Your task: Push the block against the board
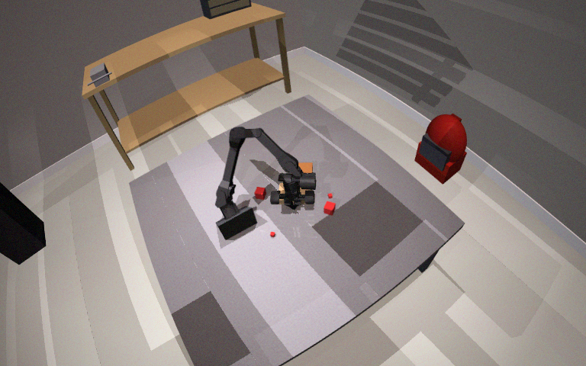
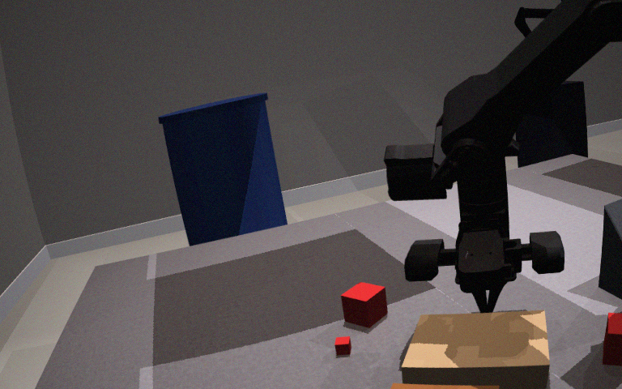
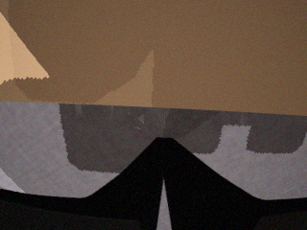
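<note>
The black parallel-jaw gripper (image 2: 487,306) has its fingers pressed together on nothing, their tips low at the table surface just beside the near edge of the tan square wooden block (image 2: 477,344), whether touching it cannot be told. Beyond the block, an orange wooden board (image 1: 305,166) peeks out on the far side; a red cube (image 2: 364,303) sits off to one side, with open grey table top (image 2: 257,293) past it. The black arm (image 1: 263,144) reaches out and the wrist points straight down.

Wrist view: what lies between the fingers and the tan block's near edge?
Only a bare, shadowed strip of table; nothing else separates the shut fingers from the block. The wrist view shows this.
</note>
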